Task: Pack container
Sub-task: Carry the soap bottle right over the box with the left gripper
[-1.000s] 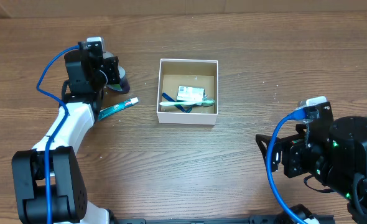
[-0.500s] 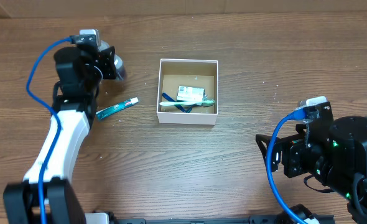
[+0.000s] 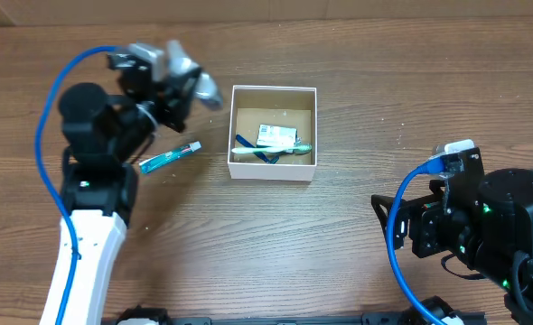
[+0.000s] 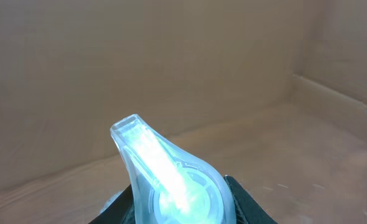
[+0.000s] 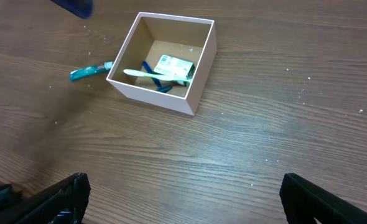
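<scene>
- Two arms stand at a wooden table [image 3: 339,271].
- The container [image 3: 271,171] sits mid-table, near the left gripper [image 3: 187,86] and well apart from the right gripper [image 5: 183,196], whose jaws gape wide and empty.
- The left gripper clamps a clear plastic item [image 4: 171,186].
- A toothbrush [image 3: 248,152] and packet [image 3: 275,136] lie inside the container.
- A teal tube [image 3: 169,158] lies outside it.

Left arm [image 3: 86,217]: extended up-table; left gripper [image 3: 187,83] clamped on clear plastic item [image 4: 171,177]. Right arm [image 3: 483,226]: folded near-right; right gripper [image 5: 183,208] jaws wide apart.
</scene>
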